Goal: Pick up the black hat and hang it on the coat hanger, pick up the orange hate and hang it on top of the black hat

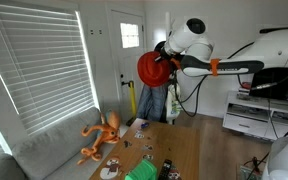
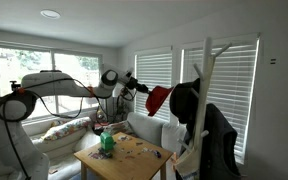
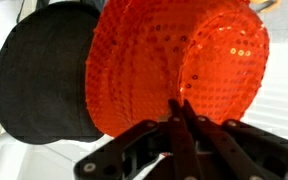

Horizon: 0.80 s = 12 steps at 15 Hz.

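Orange hat (image 3: pixel 174 60) pinched at crown by closed tool (image 3: pixel 177 108), held aloft just beside black hat (image 3: pixel 44 75) | black hat already on hanger (image 2: pixel 207 60) | step: second hang | next: centre over black hat, lower, release.

You see an orange-red hat (image 3: pixel 184 60) with a glittering sequin pattern, a plain black hat (image 3: pixel 44 80), a white coat stand (image 2: pixel 209 60) and an orange toy (image 1: pixel 102 138).

The black hat (image 2: pixel 184 100) hangs on the white coat hanger (image 2: pixel 207 60). The sparkly orange hat (image 3: pixel 174 60) is up high, just beside it.
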Motion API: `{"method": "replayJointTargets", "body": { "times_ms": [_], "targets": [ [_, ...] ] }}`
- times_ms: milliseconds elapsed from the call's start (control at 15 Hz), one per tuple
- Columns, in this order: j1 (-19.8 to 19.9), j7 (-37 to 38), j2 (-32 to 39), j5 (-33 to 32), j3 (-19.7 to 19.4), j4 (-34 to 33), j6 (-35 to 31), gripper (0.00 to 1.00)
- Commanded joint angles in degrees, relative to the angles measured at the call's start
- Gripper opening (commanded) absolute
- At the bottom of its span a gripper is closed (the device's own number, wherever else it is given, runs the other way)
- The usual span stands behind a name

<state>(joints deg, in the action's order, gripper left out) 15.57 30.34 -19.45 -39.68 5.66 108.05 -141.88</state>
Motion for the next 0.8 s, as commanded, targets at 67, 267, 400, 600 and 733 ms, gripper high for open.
{"method": "replayJointTargets", "body": {
  "times_ms": [67, 267, 400, 600, 733],
  "targets": [
    [1.86, 5.31, 2.49, -11.71, 0.31, -4.04, -0.07, 0.01],
    [1.36, 9.06, 3.52, -18.19, -0.82, -5.36, 0.31, 0.01],
    [0.81, 11.52, 4.21, -21.80, -1.49, -6.17, 1.08, 0.01],
    [0.23, 15.30, 4.68, -26.39, -2.63, -6.35, 3.50, 0.01],
    [-0.44, 17.13, 4.93, -27.90, -3.67, -6.22, 5.06, 0.01]
  ]
}}
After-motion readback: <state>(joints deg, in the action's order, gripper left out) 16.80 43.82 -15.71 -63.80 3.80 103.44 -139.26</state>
